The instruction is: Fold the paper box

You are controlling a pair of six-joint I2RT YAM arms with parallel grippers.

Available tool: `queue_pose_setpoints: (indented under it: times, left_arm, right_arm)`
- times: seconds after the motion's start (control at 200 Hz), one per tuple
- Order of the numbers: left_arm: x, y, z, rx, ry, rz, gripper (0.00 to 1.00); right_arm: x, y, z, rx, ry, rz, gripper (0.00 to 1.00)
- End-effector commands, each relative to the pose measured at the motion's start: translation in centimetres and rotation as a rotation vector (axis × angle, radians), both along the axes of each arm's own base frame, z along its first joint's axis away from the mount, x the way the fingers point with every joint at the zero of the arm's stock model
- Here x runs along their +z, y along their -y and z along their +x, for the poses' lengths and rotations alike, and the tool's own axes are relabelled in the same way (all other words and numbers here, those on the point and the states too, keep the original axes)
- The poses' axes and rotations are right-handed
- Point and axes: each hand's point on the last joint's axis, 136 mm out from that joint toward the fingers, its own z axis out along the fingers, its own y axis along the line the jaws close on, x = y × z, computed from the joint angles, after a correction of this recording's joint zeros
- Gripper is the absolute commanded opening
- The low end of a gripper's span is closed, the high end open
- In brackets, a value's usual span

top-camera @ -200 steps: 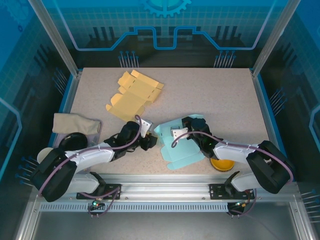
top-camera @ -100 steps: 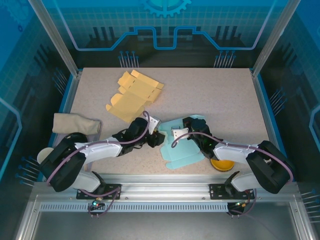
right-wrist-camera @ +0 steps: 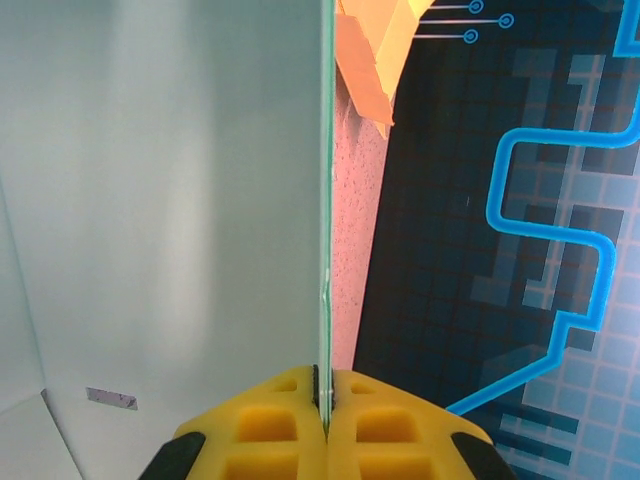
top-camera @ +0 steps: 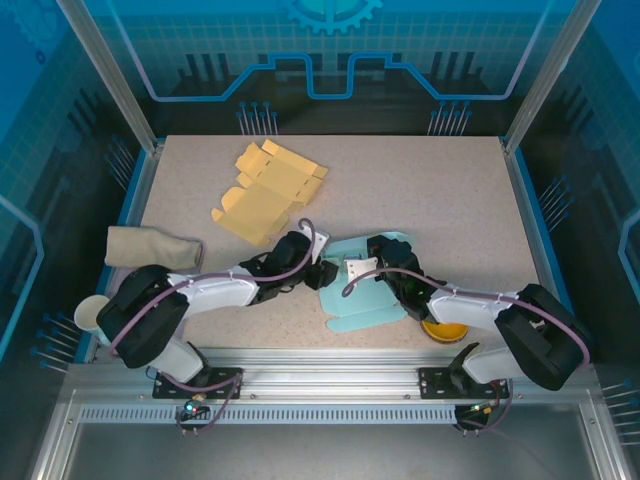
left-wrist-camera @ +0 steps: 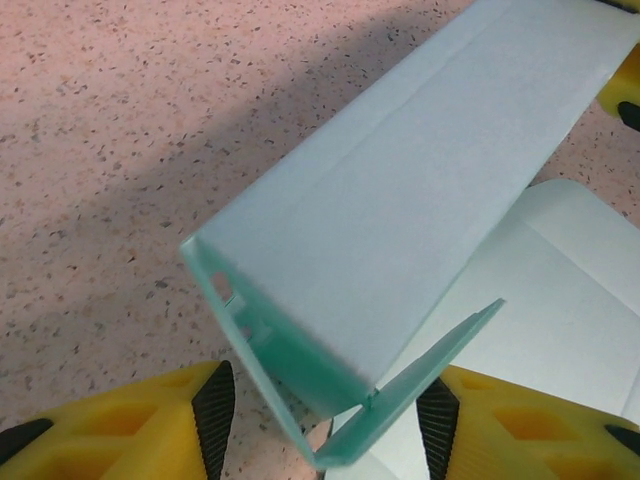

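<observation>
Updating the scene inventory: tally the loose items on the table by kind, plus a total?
teal paper box: 1
yellow paper box: 1
beige cloth: 1
white cup: 1
yellow bowl: 1
black bowl: 1
Total: 6

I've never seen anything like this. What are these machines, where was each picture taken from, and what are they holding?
These are two robot arms bolted to a table's near edge. One picture looks down from above. The other two come from a small camera on each wrist, so yellow fingers poke in at the bottom. On the table lie a teal paper box, partly folded, a flat yellow paper box, a beige cloth and a yellow bowl. The right end effector is pinched shut on the edge of a raised teal wall. The left end effector stands open, a finger either side of a folded corner, apparently not squeezing it.
</observation>
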Motion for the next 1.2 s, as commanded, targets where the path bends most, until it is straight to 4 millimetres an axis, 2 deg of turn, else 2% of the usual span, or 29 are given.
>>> queue_pose_setpoints:
  times: [0.0,0.32,0.825,1.06,1.195]
  left_arm:
    - [0.4,0.3,1.8,0.035,0.066,0.043,0.55]
    - [-0.5,-0.1,4.5,0.074,0.145,0.170,0.54]
    - [-2.9,-3.2,8.2,0.290,0.191,0.387,0.50]
    - [-4.2,-4.8,8.7,0.366,0.168,0.460,0.50]
    - [-4.6,-4.3,8.5,0.300,0.151,0.415,0.50]
  right_arm:
    - [-1.1,-1.4,-1.6,0.061,-0.060,0.036,0.00]
    - [-2.4,-1.0,-2.3,0.070,-0.122,0.019,0.00]
    - [-4.3,-0.2,-2.0,0.048,-0.196,-0.004,0.00]
    - [-4.1,0.5,-1.5,0.023,-0.201,0.008,0.00]
    - [-3.7,0.9,-1.5,0.018,-0.243,0.050,0.00]
